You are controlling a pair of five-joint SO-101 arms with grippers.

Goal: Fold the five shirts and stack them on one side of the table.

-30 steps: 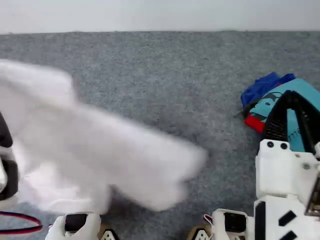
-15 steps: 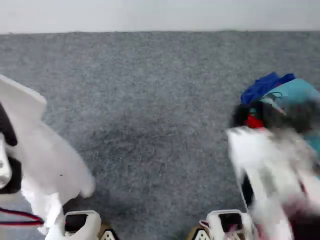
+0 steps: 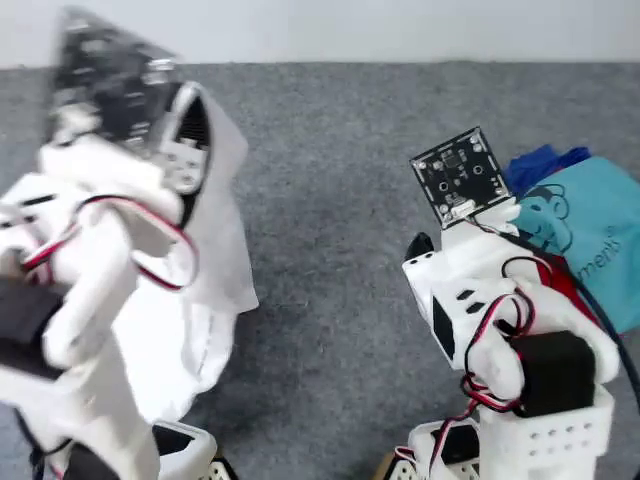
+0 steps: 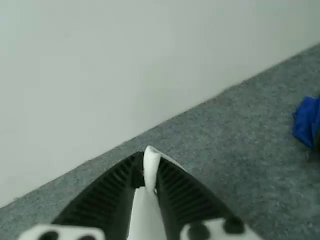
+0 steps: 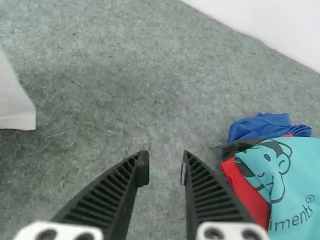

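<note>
My left gripper [image 4: 148,167] is shut on a fold of the white shirt [image 4: 146,215], held up above the grey table near its far left. In the high view the white shirt [image 3: 215,265] hangs down from the raised left arm [image 3: 95,230] to the table. My right gripper [image 5: 164,167] is open with nothing between its fingers, above bare carpet just left of the shirt stack. The stack lies at the right edge: a teal shirt [image 3: 590,235] on top, with a blue shirt [image 3: 530,165] and a red shirt [image 5: 245,187] under it.
Grey carpet [image 3: 330,180] covers the table up to the white wall [image 3: 350,30] at the back. The right arm [image 3: 500,330] stands close to the stack. A corner of the white shirt [image 5: 12,102] shows at the edge of the right wrist view.
The white shirt, spread across the left half before, now hangs lower from the left arm, which has swung in from the left edge. The right arm has swung from the right edge toward the middle.
</note>
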